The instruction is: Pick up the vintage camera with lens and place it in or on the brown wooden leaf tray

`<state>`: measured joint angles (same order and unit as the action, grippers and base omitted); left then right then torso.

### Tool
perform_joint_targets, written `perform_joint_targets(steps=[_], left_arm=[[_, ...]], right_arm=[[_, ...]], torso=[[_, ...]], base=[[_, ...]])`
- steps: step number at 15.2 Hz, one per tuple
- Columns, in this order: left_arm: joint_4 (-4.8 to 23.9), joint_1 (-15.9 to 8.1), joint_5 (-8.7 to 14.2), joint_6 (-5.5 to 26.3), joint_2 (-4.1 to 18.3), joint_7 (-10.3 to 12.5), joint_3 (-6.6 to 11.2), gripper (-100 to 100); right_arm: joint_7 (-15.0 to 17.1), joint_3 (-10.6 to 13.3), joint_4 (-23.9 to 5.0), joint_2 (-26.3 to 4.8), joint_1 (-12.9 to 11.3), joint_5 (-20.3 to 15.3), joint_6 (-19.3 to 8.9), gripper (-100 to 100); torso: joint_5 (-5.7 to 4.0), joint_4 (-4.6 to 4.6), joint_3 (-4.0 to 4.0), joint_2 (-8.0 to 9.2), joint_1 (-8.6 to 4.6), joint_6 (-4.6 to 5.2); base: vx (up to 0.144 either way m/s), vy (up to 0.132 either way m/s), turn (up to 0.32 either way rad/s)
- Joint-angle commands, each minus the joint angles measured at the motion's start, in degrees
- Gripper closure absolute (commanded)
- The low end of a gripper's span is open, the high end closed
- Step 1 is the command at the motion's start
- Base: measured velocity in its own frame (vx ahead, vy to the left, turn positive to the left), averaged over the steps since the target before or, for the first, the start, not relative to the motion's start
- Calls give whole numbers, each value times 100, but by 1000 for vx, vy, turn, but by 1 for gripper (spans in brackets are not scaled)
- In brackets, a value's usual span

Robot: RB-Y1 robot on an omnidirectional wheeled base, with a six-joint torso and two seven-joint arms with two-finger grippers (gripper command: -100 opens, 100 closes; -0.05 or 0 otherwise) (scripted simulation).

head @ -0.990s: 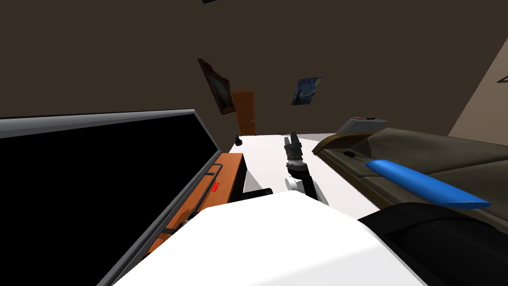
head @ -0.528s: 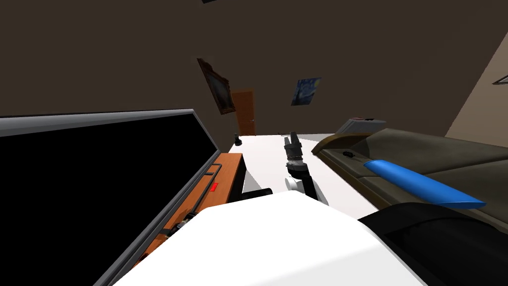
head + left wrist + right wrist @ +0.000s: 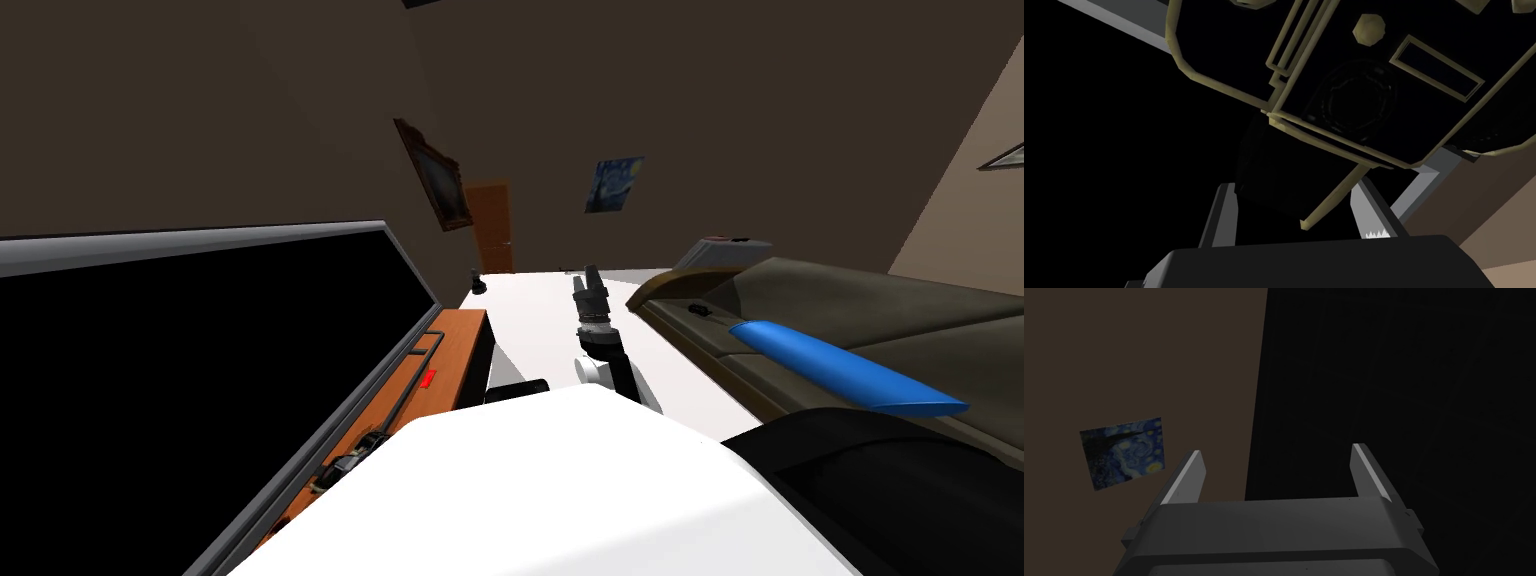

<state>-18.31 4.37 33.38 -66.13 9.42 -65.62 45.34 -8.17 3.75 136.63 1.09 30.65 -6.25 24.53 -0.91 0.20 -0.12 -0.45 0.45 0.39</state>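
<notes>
Here your left gripper (image 3: 1293,186) is narrowed onto the vintage camera (image 3: 1354,100), its fingers (image 3: 1374,212) pressing the dark lower block. The black, brass-edged body rises directly ahead of the gripper, long axis lying across the fingers and tilted. Your right gripper (image 3: 1276,449) stands wide and empty; the placing likely falls to the left arm.
</notes>
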Motion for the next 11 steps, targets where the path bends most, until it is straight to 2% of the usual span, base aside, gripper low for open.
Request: perform_joint_targets(steps=[1,3,5,6,7,8,11], left_arm=[[-286,103,11,219,-75,-129,14,100],[-339,103,11,219,-75,-129,14,100],[-569,103,11,219,-75,-129,14,100],[-454,103,11,219,-75,-129,14,100],[-503,103,11,219,-75,-129,14,100],[-347,83,6,322,115,-33,11,100],[-348,91,6,371,156,-18,12,100]], right_arm=[[0,0,0,0,0,0,0,0],[0,0,0,0,0,0,0,0],[0,0,0,0,0,0,0,0],[0,0,0,0,0,0,0,0],[0,0,0,0,0,0,0,0],[0,0,0,0,0,0,0,0],[0,0,0,0,0,0,0,0]], torso=[[0,0,0,0,0,0],[-1,2,0,-1,7,4],[-6,5,2,0,8,8],[-9,7,3,-1,8,12],[-10,7,4,1,5,10],[-13,7,5,2,3,9],[-20,10,14,20,-15,2]], base=[[9,-14,11],[2,-3,7],[0,0,0],[1,3,-15],[0,0,0],[-13,-21,25],[-32,-35,31]])
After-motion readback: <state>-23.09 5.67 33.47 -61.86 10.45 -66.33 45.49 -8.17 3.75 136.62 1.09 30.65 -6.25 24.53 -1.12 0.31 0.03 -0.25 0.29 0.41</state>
